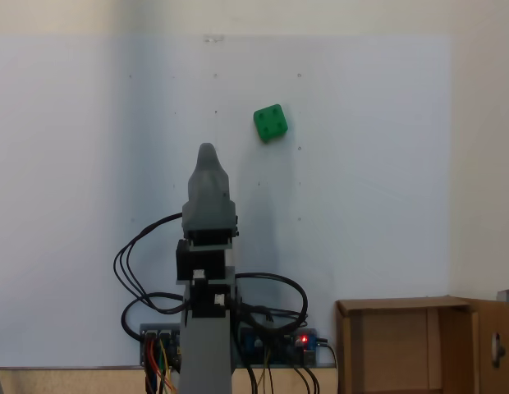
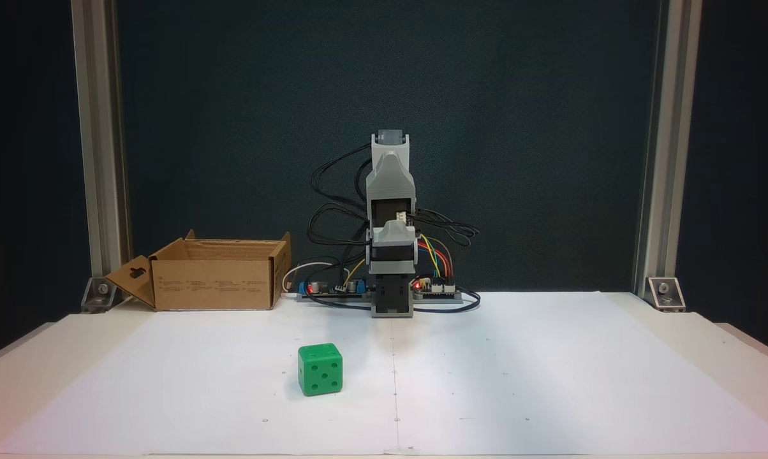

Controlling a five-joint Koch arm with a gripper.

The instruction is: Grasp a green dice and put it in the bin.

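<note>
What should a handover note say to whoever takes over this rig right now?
Pincer: folded up on the arm, away from the dice; open or shut cannot be told.
Green dice: alone on the white sheet, in front of the arm's base, untouched.
Bin: cardboard box at the table's back edge beside the base, flaps up; the part of its inside that shows holds nothing.
Done: nothing yet.
Left: reach, grasp the dice, carry it to the bin, release.

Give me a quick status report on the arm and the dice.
Gripper folded up, state unclear. Green dice untouched on the white sheet. Bin open, apart. Nothing between.
</note>
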